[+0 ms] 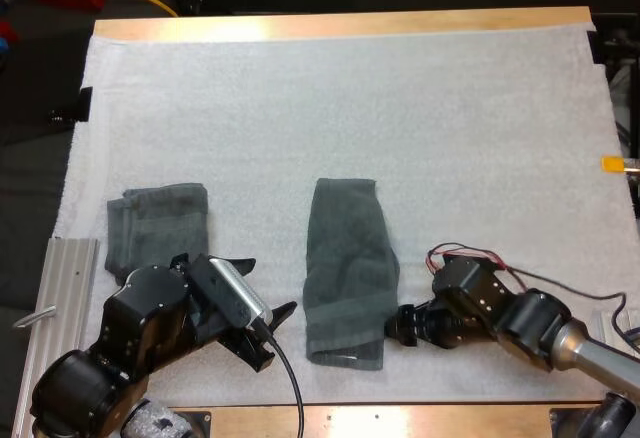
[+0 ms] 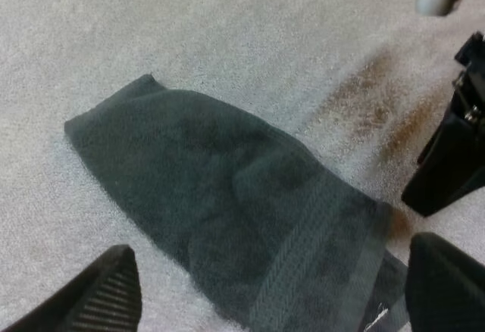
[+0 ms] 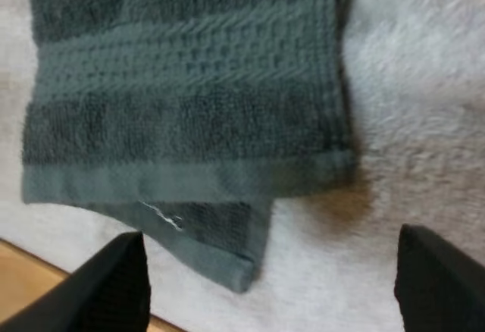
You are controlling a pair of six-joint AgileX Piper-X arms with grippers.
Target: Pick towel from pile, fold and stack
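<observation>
A dark grey-green towel (image 1: 345,268), folded into a long strip, lies flat on the white mat (image 1: 400,118) near the middle front. A second folded towel (image 1: 157,220) lies to its left, partly behind my left arm. My left gripper (image 1: 272,286) is open just left of the strip's near end. In the left wrist view its fingers (image 2: 106,294) stand wide apart with the strip (image 2: 227,211) ahead of them. My right gripper (image 1: 398,323) is open at the strip's near right corner. That corner (image 3: 227,249) with its hem lies ahead of the right gripper (image 3: 273,286).
A grooved aluminium rail (image 1: 68,278) lies off the mat's left edge by my left arm. The table's wooden edge (image 1: 380,420) runs close behind both grippers. The far half of the mat is bare. My right gripper (image 2: 455,158) stands close to the strip's end in the left wrist view.
</observation>
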